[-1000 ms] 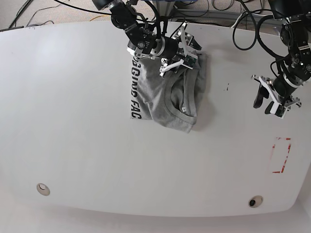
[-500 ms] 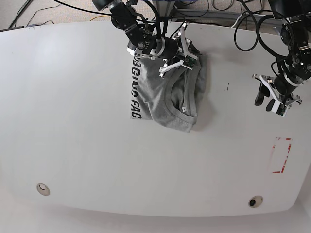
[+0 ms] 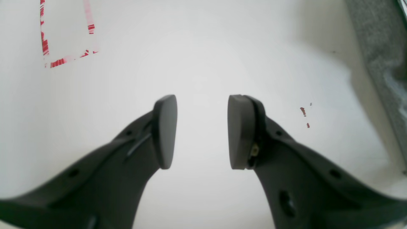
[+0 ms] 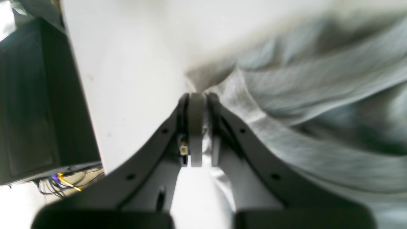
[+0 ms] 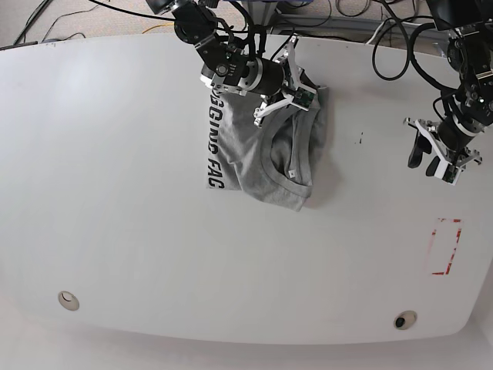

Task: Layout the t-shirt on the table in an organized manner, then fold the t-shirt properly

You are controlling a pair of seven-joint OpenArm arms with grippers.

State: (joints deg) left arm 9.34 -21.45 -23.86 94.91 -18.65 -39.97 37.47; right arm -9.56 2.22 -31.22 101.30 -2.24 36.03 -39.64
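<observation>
The right gripper [image 4: 197, 127] is clenched on a fold of the crumpled heather-grey cotton t-shirt [image 5: 266, 150], which spreads beyond its fingertips over the smooth white table [image 5: 139, 216]. The left gripper [image 3: 202, 130] hangs released, jaws apart over bare tabletop; a red tape rectangle [image 3: 65, 35] lies ahead to its left.

Beyond the far edge there's grey carpet floor [image 5: 69, 19]; loose black cables [image 5: 350, 9] snaking across it; lighting's pretty even, soft shadows.

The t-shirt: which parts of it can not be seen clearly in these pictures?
- T-shirt lettering, base view: cut off by a fold; only some letters show.
- Sleeves and hem, base view: lost in the crumpled heap.
- Gripped edge, right wrist view: blurred, hidden between the shut right pincer.
- Left wrist view: only a grey strip at the frame's right edge.
</observation>
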